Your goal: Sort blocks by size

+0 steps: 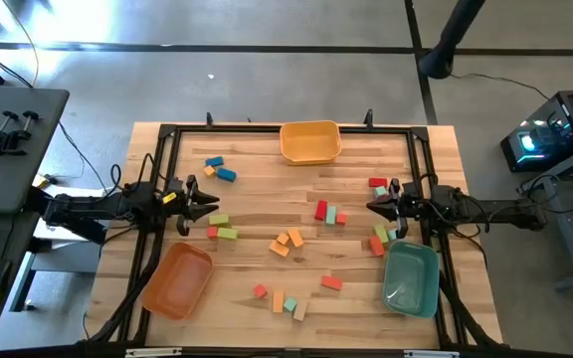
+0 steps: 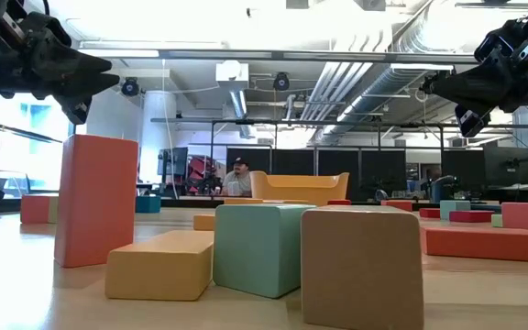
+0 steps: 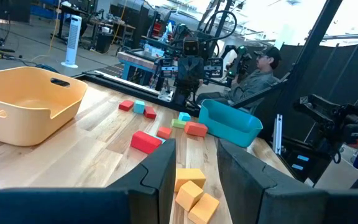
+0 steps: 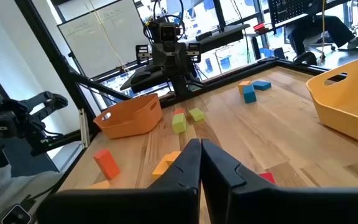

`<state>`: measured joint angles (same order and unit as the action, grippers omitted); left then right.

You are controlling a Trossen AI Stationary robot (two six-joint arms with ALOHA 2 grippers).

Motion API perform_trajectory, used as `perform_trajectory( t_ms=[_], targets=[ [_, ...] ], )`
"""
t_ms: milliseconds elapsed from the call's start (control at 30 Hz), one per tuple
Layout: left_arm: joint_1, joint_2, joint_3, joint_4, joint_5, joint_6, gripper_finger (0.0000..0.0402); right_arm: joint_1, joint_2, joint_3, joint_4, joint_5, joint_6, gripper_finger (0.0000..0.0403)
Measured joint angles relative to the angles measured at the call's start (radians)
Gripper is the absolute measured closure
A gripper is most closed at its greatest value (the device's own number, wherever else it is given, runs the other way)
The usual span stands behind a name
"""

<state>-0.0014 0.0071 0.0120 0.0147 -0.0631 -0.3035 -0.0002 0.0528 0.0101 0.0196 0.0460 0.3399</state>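
Small red, orange, yellow, green, teal and blue blocks lie scattered on the wooden table: blue and orange ones [image 1: 221,169] far left, green ones [image 1: 223,227] by my left gripper, orange ones [image 1: 286,242] mid-table, and red and teal ones [image 1: 328,213] right of centre. My left gripper [image 1: 205,204] hovers open and empty over the table's left side; it also shows in the left wrist view [image 3: 196,152]. My right gripper [image 1: 372,205] hovers shut and empty over the right side, next to several blocks [image 1: 382,239]; it also shows in the right wrist view [image 4: 201,146].
A yellow bin [image 1: 310,141] stands at the far edge's middle, an orange bin [image 1: 178,280] near left and a teal bin [image 1: 411,278] near right. More blocks [image 1: 288,302] lie near the front edge. A black frame [image 1: 267,129] runs round the table. A person [image 3: 253,78] sits beyond the right side.
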Motion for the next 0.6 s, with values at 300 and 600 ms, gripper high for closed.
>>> perform_trajectory(
  t_ms=[300,600],
  targets=[
    [0.000,0.000,0.000,0.000,0.000,0.000,0.0298,0.000,0.000,0.000,0.000,0.000,0.000,0.0402],
    [0.000,0.002,0.000,0.215,-0.066,-0.353,0.0298,0.000,0.000,0.000,0.000,0.000,0.000,0.0402]
  ],
)
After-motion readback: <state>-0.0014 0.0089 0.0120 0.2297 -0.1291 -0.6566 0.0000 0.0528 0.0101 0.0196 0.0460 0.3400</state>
